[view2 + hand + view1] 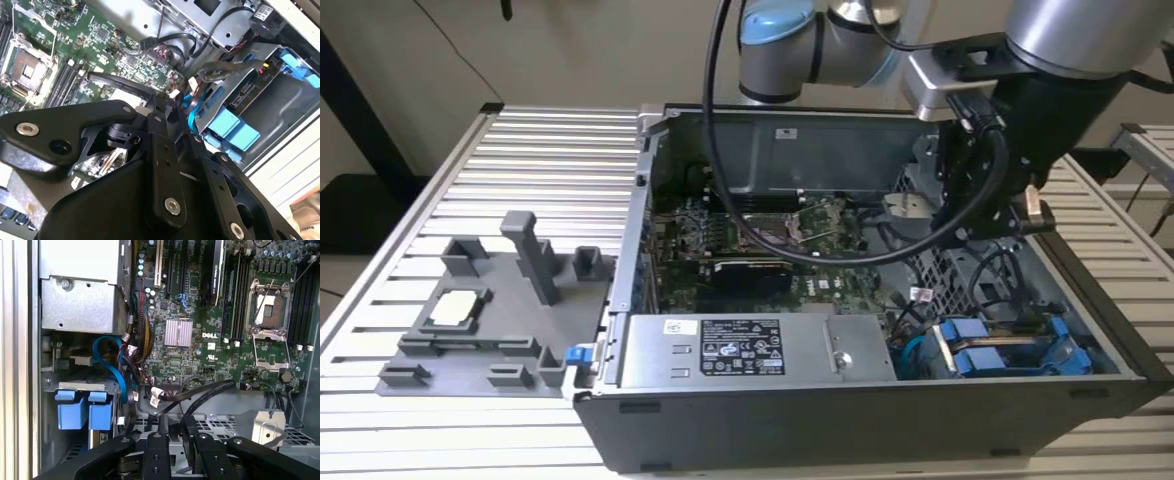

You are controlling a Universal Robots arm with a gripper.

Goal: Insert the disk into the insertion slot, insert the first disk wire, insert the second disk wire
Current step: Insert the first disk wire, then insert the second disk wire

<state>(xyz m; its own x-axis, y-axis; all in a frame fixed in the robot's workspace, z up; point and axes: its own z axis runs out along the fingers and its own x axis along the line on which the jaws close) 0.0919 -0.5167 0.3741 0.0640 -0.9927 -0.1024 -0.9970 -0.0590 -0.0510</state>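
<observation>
On the exterior view's left, a grey plastic holder lies on the table, which is made of silver ribbed metal. A small pale square part rests in one of the holder's pockets. Behind the table there is a pale wall. In the middle stands the open computer case. It contains a green motherboard with small white print on it. It also contains a grey power supply box, which carries a white and black label full of small writing. A small white sticker is on the back wall of the case. Further to the exterior view's right, in the near corner of the case, the disk sits in the insertion slot. Mostly the bright blue carrier and its two tabs can be seen. In the first wrist view a blue cable curves just beside the slot, and a white tag hangs among the black wires. The gripper hangs inside the case over perforated grey metal, close to these black wires and apart from the disk. Its jaws are partly open.
</observation>
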